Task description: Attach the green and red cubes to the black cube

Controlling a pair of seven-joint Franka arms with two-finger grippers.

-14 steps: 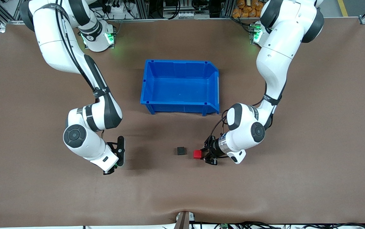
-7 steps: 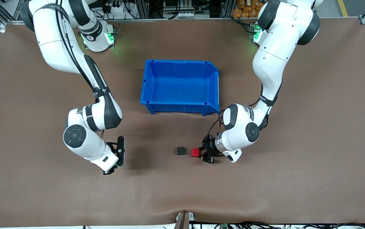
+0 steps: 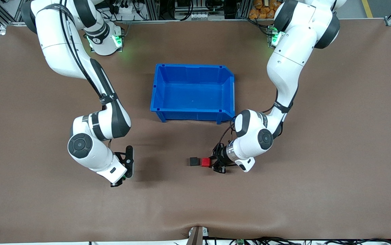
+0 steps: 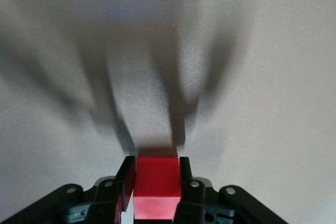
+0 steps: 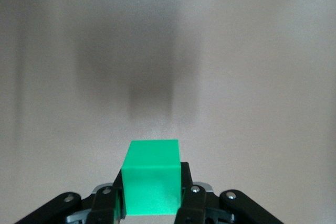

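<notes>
While the right end effector [image 3: 122, 177] waits low over the tabletop [image 3: 318, 153] toward the right arm's end, clamped on a green cube [image 5: 152, 177], the black cube [image 3: 193, 161] rests nearer the camera than the bin [image 3: 195, 114]; just beside it, the left end effector [image 3: 214, 162] grips the red cube [image 3: 205, 162].

Front view: high camera facing both robot bases, looking down over the whole worktop [image 3: 335, 170]. Left wrist view: close, aimed at the red cube [image 4: 155, 186] between its jaws. Right wrist view: close on the green cube [image 5: 152, 176]. All three views share the worktop surface.
</notes>
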